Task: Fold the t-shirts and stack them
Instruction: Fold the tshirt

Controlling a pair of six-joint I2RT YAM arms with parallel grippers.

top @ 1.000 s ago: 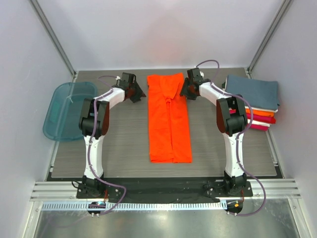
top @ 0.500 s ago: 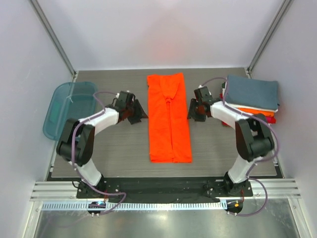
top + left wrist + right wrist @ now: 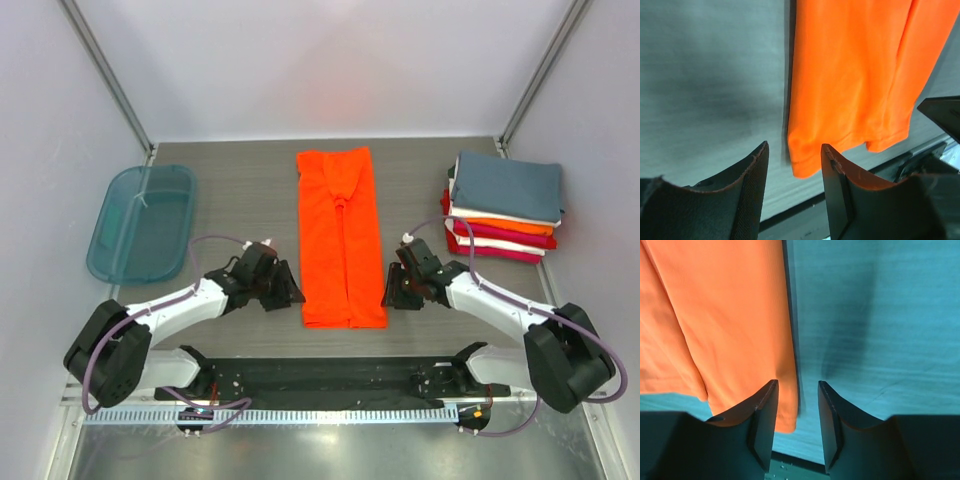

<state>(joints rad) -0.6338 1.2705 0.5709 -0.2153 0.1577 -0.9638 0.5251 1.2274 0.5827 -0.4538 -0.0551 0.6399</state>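
The left claw (image 3: 288,292) stood at the near left corner of the bright orange t-shirt (image 3: 342,240), the right claw (image 3: 392,291) at its near right corner, both with fingers parted and gripping nothing. The shirt lay as a long strip down the counter (image 3: 240,200). Far right sat the stack of folded t-shirts (image 3: 503,205), blue-grey on top.

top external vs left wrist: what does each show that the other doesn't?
Only top external: the teal tub, the stack of folded t-shirts and the full length of the orange t-shirt.
Only left wrist: a close look at that shirt's near-left corner and hem, seen through the gap between the open jaws of the left gripper.
Both: the orange t-shirt, the grey table, and the left gripper beside the shirt's near end.
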